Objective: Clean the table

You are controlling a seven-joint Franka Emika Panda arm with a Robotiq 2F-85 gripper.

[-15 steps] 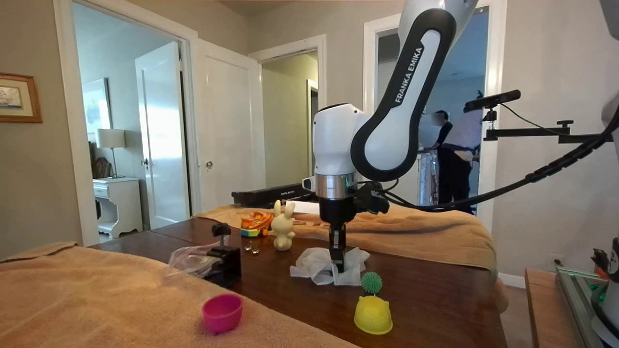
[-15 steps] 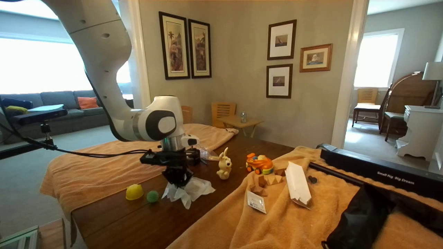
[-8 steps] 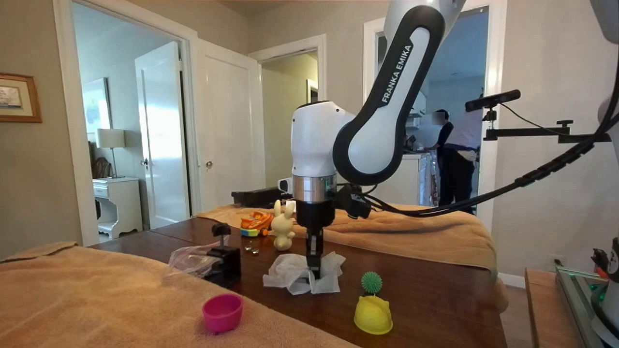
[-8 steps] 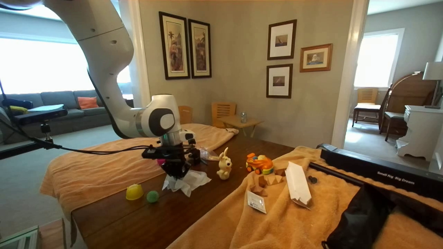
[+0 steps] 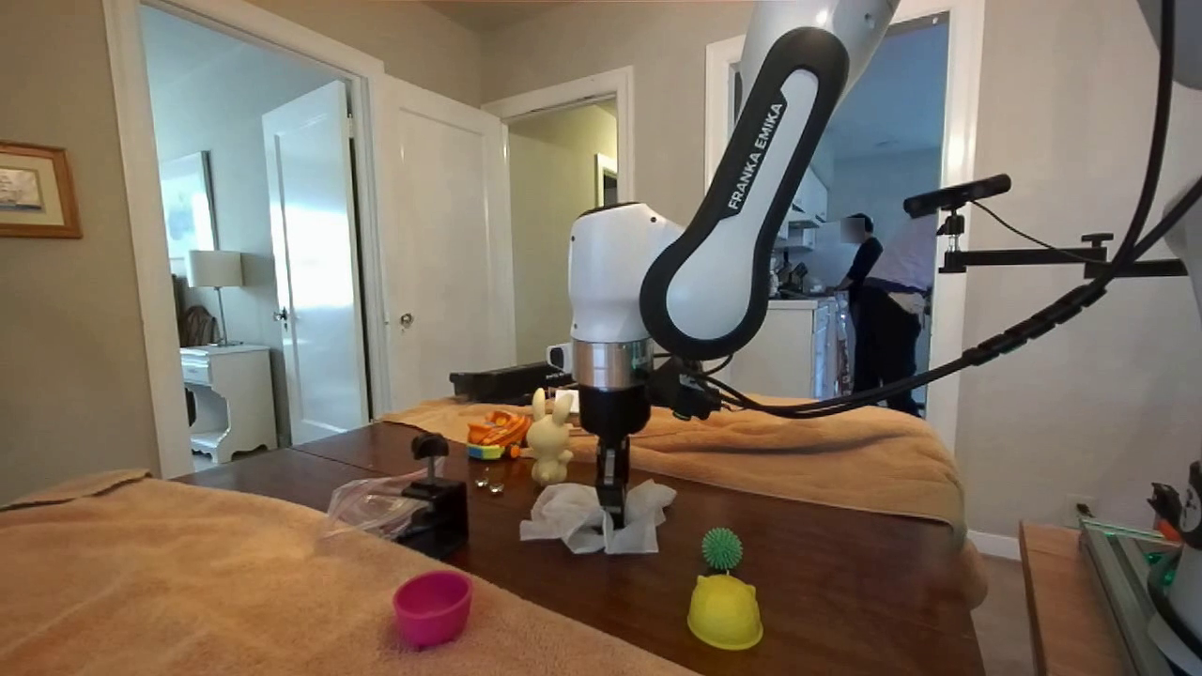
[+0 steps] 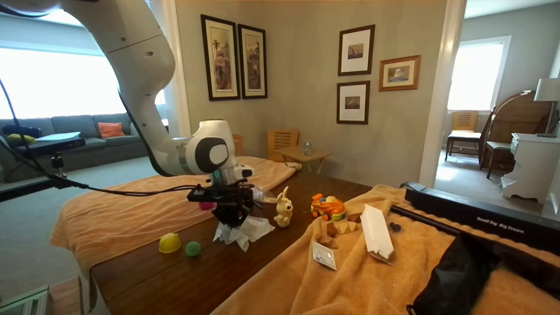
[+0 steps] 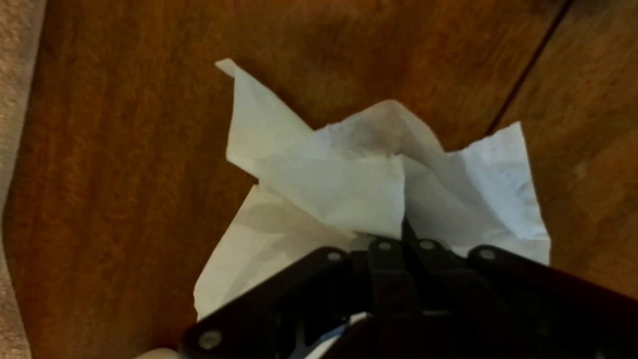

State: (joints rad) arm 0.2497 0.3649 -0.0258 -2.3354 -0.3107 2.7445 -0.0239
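The table (image 5: 826, 554) is a dark brown glossy wooden top, visible in both exterior views (image 6: 144, 280) and under the cloth in the wrist view (image 7: 124, 199). A crumpled white cloth (image 5: 559, 516) lies spread on it, also visible in an exterior view (image 6: 251, 231) and in the wrist view (image 7: 329, 189). My gripper (image 5: 612, 514) points straight down into the middle of the cloth. In the wrist view the fingers (image 7: 406, 237) are close together with cloth folds around them. The fingertips are hidden by the cloth. The cloth moves with the gripper.
A green spiky ball (image 5: 722, 548) and yellow cup (image 5: 725, 612) stand on the near side. A rabbit figure (image 6: 284, 209) and orange toy vehicle (image 6: 328, 207) stand beyond the cloth. A black clamp (image 5: 437, 512) and pink cup (image 5: 432, 608) are left. Tan towels (image 5: 235, 582) cover both sides.
The gripper slid the cloth along the table toward the clamp, away from the green ball, then shifted it slightly back toward the rabbit's side. The other objects have not moved.
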